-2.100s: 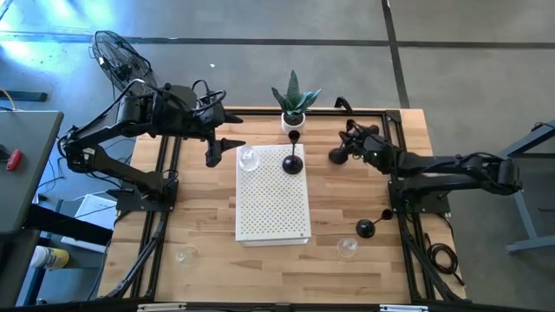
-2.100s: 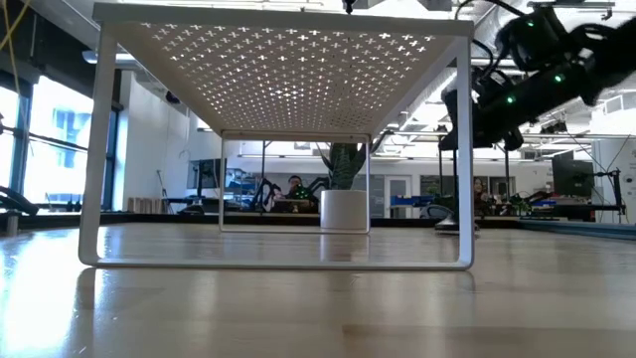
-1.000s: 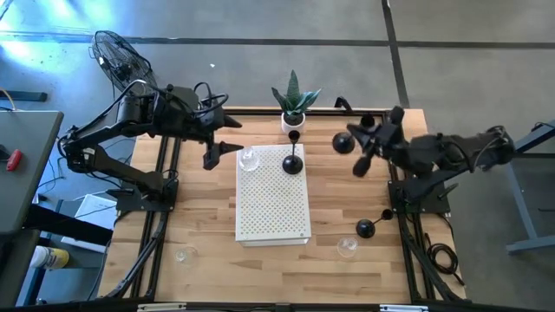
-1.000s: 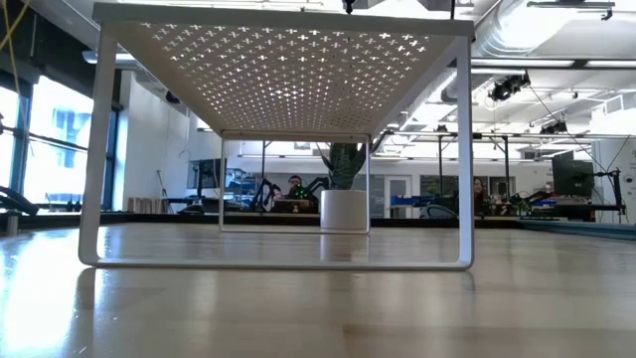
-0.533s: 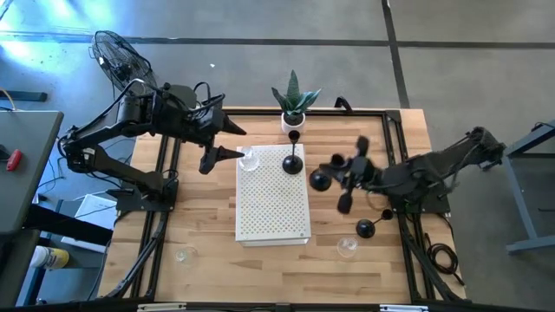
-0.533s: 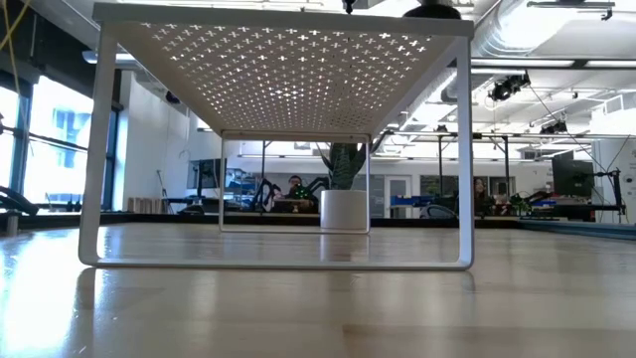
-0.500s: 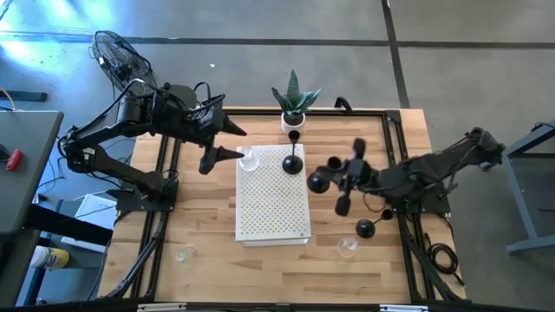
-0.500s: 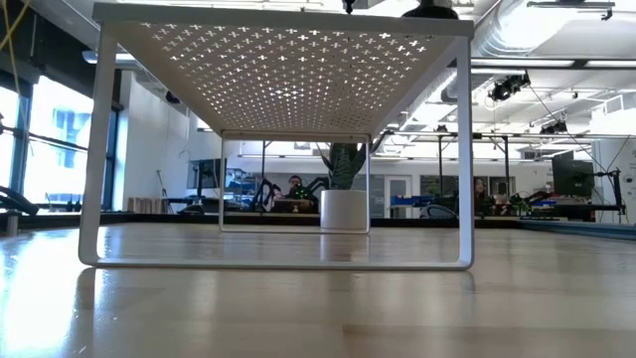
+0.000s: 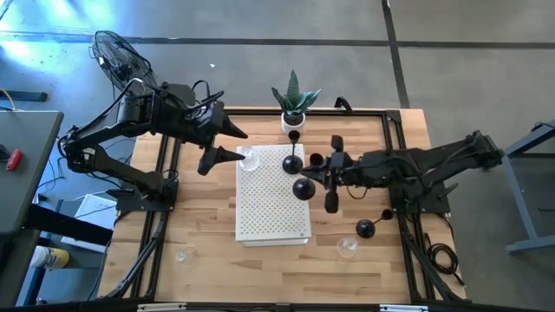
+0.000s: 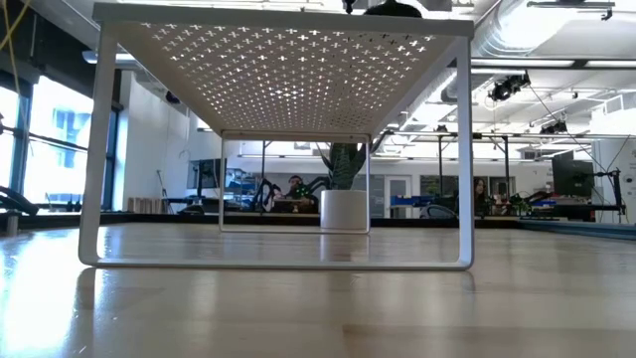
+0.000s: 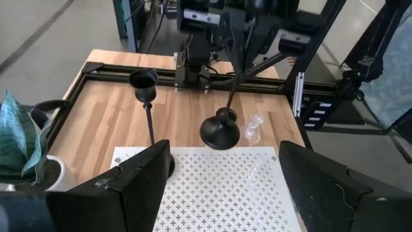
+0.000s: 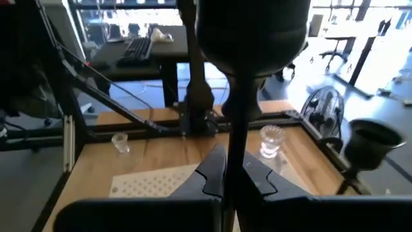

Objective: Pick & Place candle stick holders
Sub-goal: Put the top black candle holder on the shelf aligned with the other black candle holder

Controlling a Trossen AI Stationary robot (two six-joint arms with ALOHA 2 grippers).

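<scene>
Right gripper (image 9: 323,176) clenched on my black holder (image 9: 303,188) by its stem, long axis tilted, domed base leading over white rack (image 9: 273,217). Left gripper (image 9: 227,144) released, spread, waiting beside rack.

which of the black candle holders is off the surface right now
The black holder in the right gripper, carried nearly upright above the white perforated shelf. The tall one stands on the shelf; another sits on the table.

Open-plan robotics lab: exposed ceiling ducts (image 10: 517,25), distant workstations (image 10: 437,204)
</scene>
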